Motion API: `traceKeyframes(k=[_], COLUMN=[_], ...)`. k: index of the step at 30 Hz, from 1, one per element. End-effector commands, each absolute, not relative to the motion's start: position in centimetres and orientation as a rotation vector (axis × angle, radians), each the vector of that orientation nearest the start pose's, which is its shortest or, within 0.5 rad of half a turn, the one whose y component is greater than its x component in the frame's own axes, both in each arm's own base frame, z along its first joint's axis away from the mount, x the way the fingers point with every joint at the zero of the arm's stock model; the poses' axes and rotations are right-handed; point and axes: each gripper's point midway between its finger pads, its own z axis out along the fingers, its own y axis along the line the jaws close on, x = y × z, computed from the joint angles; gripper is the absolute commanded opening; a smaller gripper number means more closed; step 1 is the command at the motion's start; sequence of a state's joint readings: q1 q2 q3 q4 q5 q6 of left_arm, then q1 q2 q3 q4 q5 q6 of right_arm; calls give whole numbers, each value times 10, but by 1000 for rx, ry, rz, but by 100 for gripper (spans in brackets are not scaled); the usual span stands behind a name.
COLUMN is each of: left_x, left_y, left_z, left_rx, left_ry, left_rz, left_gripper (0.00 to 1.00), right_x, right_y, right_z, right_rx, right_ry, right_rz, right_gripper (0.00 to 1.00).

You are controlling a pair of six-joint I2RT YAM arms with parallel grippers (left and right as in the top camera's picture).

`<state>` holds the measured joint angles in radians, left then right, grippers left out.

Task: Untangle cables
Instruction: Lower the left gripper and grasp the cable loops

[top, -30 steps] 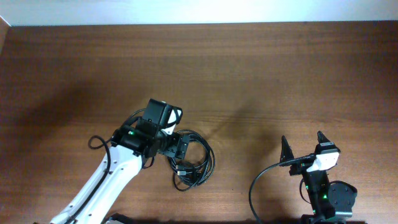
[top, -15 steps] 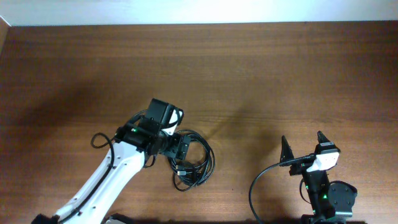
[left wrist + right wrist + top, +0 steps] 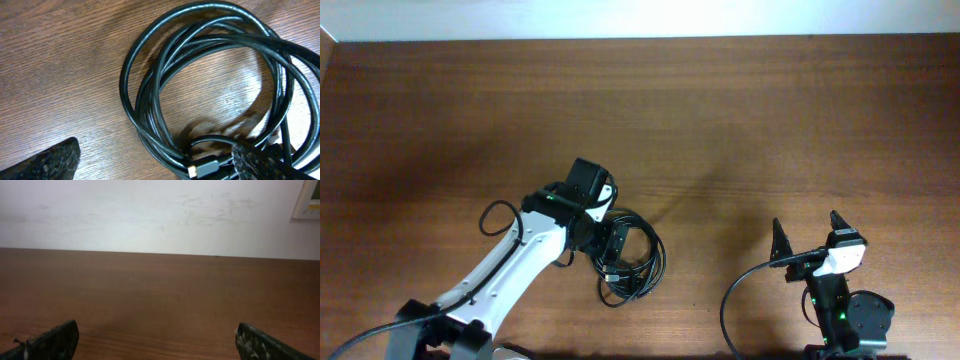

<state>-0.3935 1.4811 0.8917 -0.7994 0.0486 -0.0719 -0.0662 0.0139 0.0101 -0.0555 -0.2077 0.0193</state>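
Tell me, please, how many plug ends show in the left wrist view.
1: a gold-tipped plug at the bottom of the cables, beside a finger of the left tool. Others may be hidden beneath that finger or the loops.

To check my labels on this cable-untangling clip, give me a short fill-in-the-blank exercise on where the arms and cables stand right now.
1. The ____ tool hovers over the coiled black cables.
2. Both it and the right tool have jaws standing ____.
3. The right tool holds ____.
4. The plug beside the left tool's finger has a ____-coloured tip.
Missing words: left; open; nothing; gold.
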Motion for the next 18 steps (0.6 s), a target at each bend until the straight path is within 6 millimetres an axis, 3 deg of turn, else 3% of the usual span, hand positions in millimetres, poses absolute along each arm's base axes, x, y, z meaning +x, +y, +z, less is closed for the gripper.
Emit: traceKeyframes(k=[1,5,18], left_x=[243,236,230], left_y=[-114,-111,-108], left_z=[35,20,6], left_rx=[463,430,433], left_ry=[2994,3047,3091], left_rz=[-140,-125,-109], left_gripper=[99,99,99], right_x=[244,244,244], right_y=[23,23,23], right_z=[160,160,160], right_rx=[-110,-110,-110], right_ry=[1631,1631,1631], right_rz=[148,148,148], right_gripper=[99,99,99])
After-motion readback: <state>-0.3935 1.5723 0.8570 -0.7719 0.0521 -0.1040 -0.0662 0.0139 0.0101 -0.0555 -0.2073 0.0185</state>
